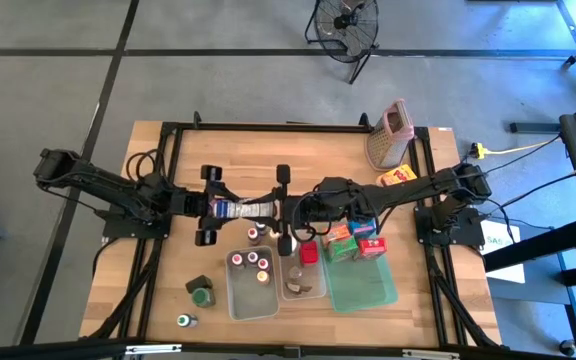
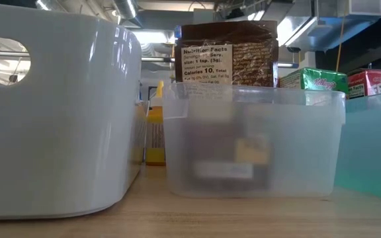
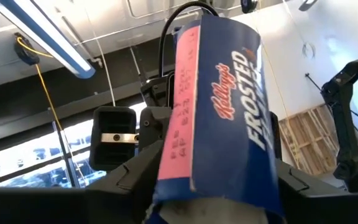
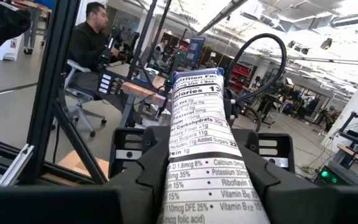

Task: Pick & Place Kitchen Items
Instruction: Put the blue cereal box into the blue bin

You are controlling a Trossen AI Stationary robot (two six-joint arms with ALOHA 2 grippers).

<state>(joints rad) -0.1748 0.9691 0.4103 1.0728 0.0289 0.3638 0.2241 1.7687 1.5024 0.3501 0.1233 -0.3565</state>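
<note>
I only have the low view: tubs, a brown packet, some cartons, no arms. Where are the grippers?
Observer: Above the table's middle, the left gripper and the right gripper face each other, with a blue Frosted Flakes carton bridging them.
Operator: Who has it?
Observer: The right gripper is clamped on one end. The left gripper is at the other end, but I cannot tell whether it grips.
Operator: Is it over a tub?
Observer: No. The clear tub with four small jars sits nearer the table's front edge than the carton.

Bright overhead light; close tubs (image 2: 253,142) blurred.
</note>
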